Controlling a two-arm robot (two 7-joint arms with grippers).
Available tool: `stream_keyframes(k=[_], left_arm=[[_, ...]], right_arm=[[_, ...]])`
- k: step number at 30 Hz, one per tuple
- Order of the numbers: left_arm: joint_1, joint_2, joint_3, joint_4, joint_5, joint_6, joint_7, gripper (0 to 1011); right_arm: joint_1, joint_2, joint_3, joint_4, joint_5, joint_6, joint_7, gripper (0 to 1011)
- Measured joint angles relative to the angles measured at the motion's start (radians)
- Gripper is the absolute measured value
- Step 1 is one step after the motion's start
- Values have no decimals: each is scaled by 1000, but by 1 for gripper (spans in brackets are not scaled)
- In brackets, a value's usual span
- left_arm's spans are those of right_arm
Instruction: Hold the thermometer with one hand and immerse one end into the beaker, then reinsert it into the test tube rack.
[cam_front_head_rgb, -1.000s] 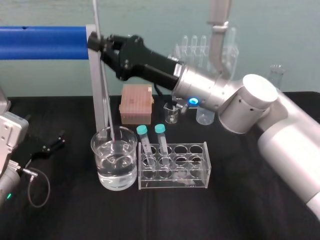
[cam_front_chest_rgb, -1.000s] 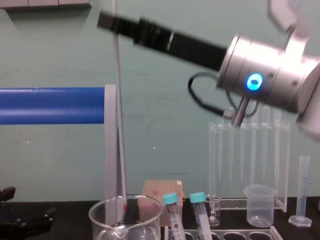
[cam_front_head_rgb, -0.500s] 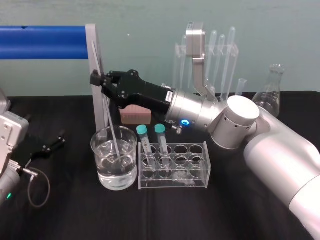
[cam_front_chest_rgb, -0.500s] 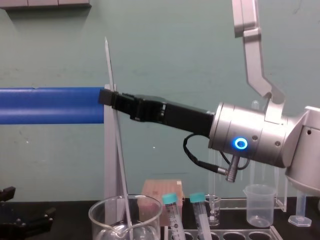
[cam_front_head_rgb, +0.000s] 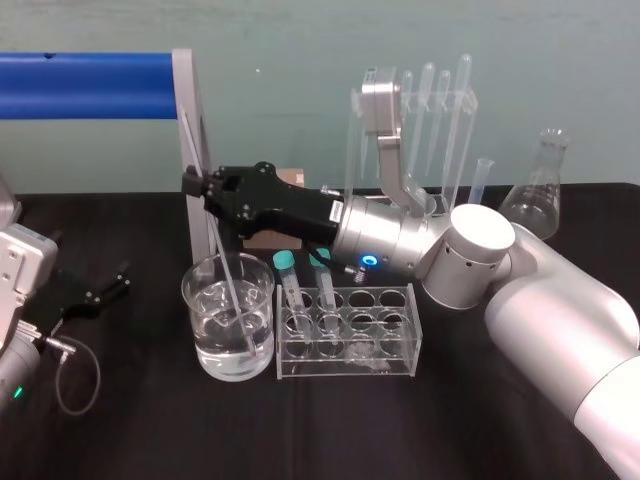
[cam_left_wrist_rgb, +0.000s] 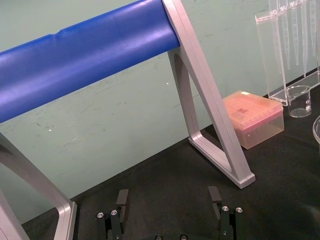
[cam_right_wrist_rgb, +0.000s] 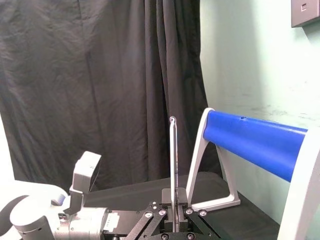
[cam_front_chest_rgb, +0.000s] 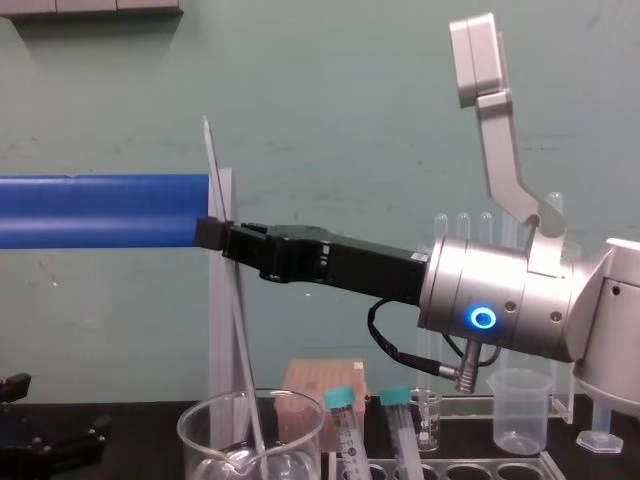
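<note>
Glass thermometer (cam_front_head_rgb: 226, 250) is seen clamped by the right gripper (cam_front_head_rgb: 196, 185) in the head view, with the jaws closed on the upper part of the rod, above the beaker (cam_front_head_rgb: 192, 290). Long axis is tilted, not plumb: the top end leans away from the rack side, and the lower end sits inside the beaker, apparently down in the liquid, on the side nearest the test tube rack (cam_front_head_rgb: 395, 298). Rack is placed just beside the beaker, on its right. Two teal-capped tubes (cam_front_head_rgb: 285, 262) are held in the holes closest to the beaker, and free holes are seen farther from it. Left gripper (cam_front_head_rgb: 100, 290) is parked low, to the beaker's left, well apart from the rod.

Chest view: same tilt is confirmed. Thermometer (cam_front_chest_rgb: 240, 320) passes through the right gripper (cam_front_chest_rgb: 210, 232) and drops below the rim of the beaker (cam_front_chest_rgb: 200, 420). Rack (cam_front_chest_rgb: 480, 470) is cut by the frame edge.

Right wrist view: thermometer (cam_right_wrist_rgb: 172, 165) is seen rising straight out of the right gripper (cam_right_wrist_rgb: 174, 200), pinched between both fingers.

Left wrist view: left gripper (cam_left_wrist_rgb: 167, 200) is shown with fingers spread and nothing between them.

Judgement: the dip looks done. Tip must be lifted along the rod's axis clear of the rim, the rod brought upright, then carried right of the beaker to a free hole, with the right arm already holding it
</note>
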Motion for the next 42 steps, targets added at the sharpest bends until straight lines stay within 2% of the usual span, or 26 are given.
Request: stream_keyframes(k=[42], left_arm=[[0, 0, 0, 0, 0, 0, 0, 1008]], right_arm=[[-7, -8, 12, 0, -35, 14, -6, 56]])
